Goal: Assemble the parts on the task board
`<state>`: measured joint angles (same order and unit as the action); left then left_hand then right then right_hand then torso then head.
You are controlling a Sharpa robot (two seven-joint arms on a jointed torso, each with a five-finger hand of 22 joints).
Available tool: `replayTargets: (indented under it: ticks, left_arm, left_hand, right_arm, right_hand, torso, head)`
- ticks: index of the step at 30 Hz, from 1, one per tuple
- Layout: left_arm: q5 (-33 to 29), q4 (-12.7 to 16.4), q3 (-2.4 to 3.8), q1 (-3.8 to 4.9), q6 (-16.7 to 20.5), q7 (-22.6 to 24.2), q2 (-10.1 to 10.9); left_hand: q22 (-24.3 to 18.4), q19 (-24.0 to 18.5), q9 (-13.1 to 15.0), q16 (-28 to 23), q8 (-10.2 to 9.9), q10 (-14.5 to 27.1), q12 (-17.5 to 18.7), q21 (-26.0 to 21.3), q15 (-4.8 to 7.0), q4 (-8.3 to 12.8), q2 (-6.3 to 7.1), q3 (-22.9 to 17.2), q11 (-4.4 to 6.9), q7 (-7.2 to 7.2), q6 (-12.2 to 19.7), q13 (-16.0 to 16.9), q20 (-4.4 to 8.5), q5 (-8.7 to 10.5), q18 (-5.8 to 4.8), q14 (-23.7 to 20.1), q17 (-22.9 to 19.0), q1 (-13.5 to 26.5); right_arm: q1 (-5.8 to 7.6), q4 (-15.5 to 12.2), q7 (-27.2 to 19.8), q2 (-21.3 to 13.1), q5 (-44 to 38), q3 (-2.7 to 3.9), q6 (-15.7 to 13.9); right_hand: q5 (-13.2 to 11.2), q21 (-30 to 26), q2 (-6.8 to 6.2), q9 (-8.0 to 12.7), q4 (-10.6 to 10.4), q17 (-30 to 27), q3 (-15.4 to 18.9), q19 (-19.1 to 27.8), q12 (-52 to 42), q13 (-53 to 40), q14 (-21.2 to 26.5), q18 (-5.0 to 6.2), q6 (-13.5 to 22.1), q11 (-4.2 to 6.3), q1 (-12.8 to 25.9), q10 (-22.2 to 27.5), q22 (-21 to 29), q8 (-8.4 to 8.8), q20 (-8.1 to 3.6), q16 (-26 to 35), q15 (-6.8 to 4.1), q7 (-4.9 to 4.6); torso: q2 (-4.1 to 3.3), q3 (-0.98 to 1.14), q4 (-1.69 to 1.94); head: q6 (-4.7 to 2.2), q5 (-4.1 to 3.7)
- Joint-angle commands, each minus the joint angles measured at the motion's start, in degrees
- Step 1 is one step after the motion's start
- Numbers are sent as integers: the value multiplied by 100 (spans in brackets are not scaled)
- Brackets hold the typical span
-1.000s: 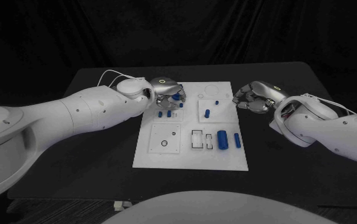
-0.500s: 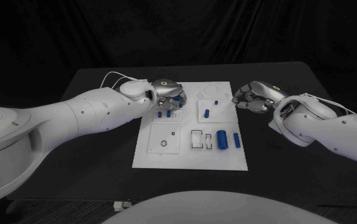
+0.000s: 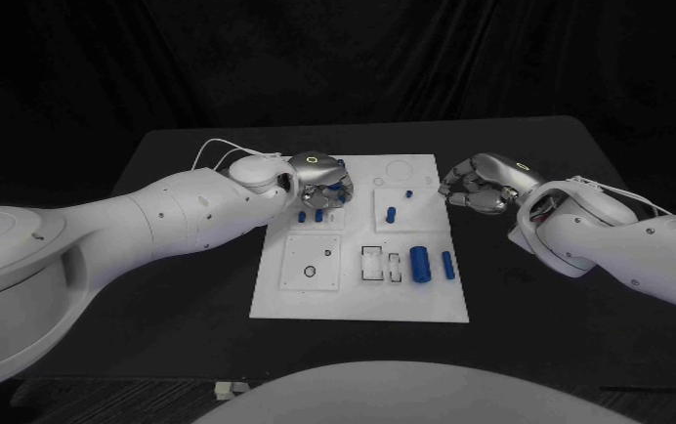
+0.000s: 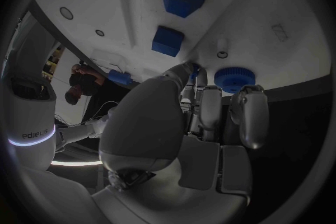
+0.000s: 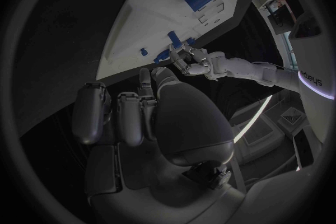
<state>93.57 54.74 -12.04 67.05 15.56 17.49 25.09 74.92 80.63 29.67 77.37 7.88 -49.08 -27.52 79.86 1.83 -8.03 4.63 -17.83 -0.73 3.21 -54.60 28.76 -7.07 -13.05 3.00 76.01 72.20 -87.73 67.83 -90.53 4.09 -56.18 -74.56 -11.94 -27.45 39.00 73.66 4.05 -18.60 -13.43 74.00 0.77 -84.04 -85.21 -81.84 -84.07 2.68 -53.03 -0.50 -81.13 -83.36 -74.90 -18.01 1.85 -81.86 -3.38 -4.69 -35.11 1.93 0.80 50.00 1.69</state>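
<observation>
since a second ago my left hand (image 3: 322, 178) has crept slightly toward the centre of the white rectangular task board (image 3: 359, 297), over its far-left corner; the right hand (image 3: 479, 186) has not moved, parked just off the board's far-right edge with fingers curled in on nothing. in the left wrist view the left fingers (image 4: 210, 106) reach down beside a small blue round toothed part (image 4: 232, 79) lying flat at the board's edge, and a sliver of blue shows at one fingertip; whether anything is pinched there i cannot tell. i read the small shift as lining up on a seat or a pick, not a finished placement. two blue square blocks (image 4: 168, 41) sit just beyond the fingers, one behind the other. nearer me, a stubby blue cylinder (image 3: 420, 265) and a slimmer blue peg (image 3: 449, 266) lie flat side by side, well apart from both hands, long axes running from near edge to far edge.
</observation>
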Motion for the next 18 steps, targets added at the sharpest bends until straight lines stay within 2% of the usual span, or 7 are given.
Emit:
replayTargets:
  ticks: [1,7,12,15,18]
  left_arm:
    - [29,-18,-7,-36,142,-3,-7]
    - [29,49,-6,-44,380,-1,51]
    - [29,281,-5,-31,601,10,213]
    - [29,464,-4,30,704,22,341]
    - [29,691,-4,177,686,27,501]
  left_hand:
    - [1163,73,-12,15,22,-179,56,44,-20,134,-94,-54,4,25,-108,-71,14,-7,-38,55,-17,-105]
    - [1188,155,-47,3,-7,-432,190,122,-42,282,-117,-116,-22,63,-227,-243,48,66,-57,113,-50,-167]
    - [1202,201,-85,-7,-48,-535,293,165,-52,313,-100,-110,-38,84,-279,-350,66,155,-68,152,-67,-140]
    - [1203,208,-109,-14,-77,-564,352,167,-52,304,-87,-98,-35,80,-288,-403,71,209,-69,168,-76,-106]
    - [1218,247,-141,39,-120,-537,438,207,-54,290,-73,-89,-40,76,-278,-467,75,234,-81,236,-6,-68]
  right_arm:
    - [-12,-10,77,-8,-13,4,25]
    - [-16,-9,79,-4,-13,4,35]
    - [-20,-6,82,-2,-13,4,44]
    - [-22,-4,87,-5,-13,4,53]
    - [-22,6,94,-5,-13,4,69]
  right_hand:
    - [20,-15,11,-6,3,4,-45,-26,12,147,-304,88,-28,45,-23,-172,-1035,10,51,12,-47,-2]
    - [20,-15,11,-6,3,4,-45,-26,12,147,-304,88,-28,45,-23,-172,-1035,10,51,12,-47,-2]
    - [20,-15,11,-6,3,4,-45,-26,12,147,-304,88,-28,45,-23,-172,-1035,10,51,12,-47,-2]
    - [20,-15,11,-6,3,4,-45,-26,12,147,-304,88,-28,45,-23,-172,-1035,10,51,12,-47,-2]
    - [21,-21,9,-11,7,-18,-60,-25,15,154,-301,90,-36,47,-18,-169,-1033,7,51,23,-48,0]
  torso:
    - [3,3,2]
    - [5,0,3]
    - [3,0,4]
    - [3,0,6]
    - [5,-2,7]
  head:
    - [0,2]
    - [0,-7]
    - [0,-21]
    - [0,-35]
    - [0,-31]
